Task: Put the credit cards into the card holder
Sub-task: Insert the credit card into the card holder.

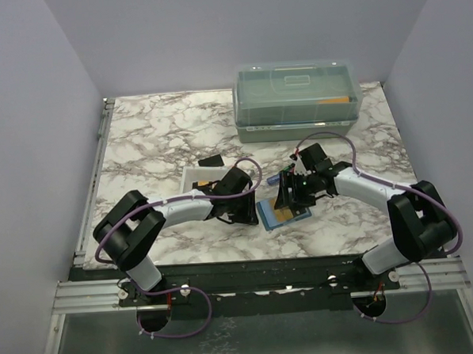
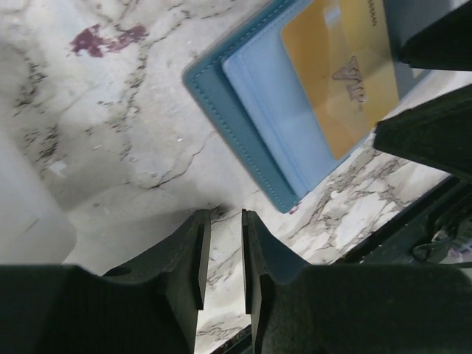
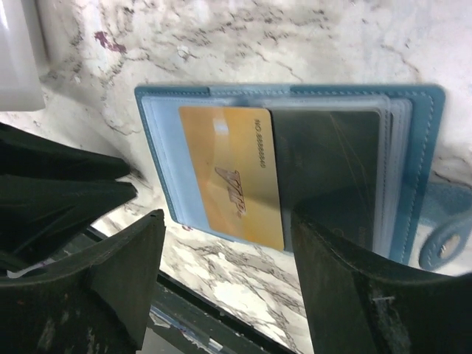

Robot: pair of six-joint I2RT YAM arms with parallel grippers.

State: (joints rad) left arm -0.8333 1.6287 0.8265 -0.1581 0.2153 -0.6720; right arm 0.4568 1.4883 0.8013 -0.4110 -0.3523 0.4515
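I'm holding the right gripper (image 3: 228,217) over the card holder (image 3: 420,147), its jaws standing wide apart and clamping nothing. The left gripper (image 2: 223,221) is hanging just beside one corner of the holder, jaws nearly together with only a slim gap, and empty. The holder is lying open and flat on the table (image 1: 155,141), near the front edge between the two arms.

As I'm judging it, seating the card is the step in hand. The yellow card (image 3: 232,177) is sitting inside a clear sleeve, so I'm wanting to lift straight up without brushing the sleeve stack. I'm also wanting to keep the left fingers off the teal edge so the holder isn't skidding, and I'm checking that the card is fully home before leaving.

The holder is showing teal leather with pale stitching, a fan of clear sleeves, and a snap tab (image 3: 446,236) trailing off one side. A dark card (image 3: 328,162) is filling the sleeve beside the yellow one.
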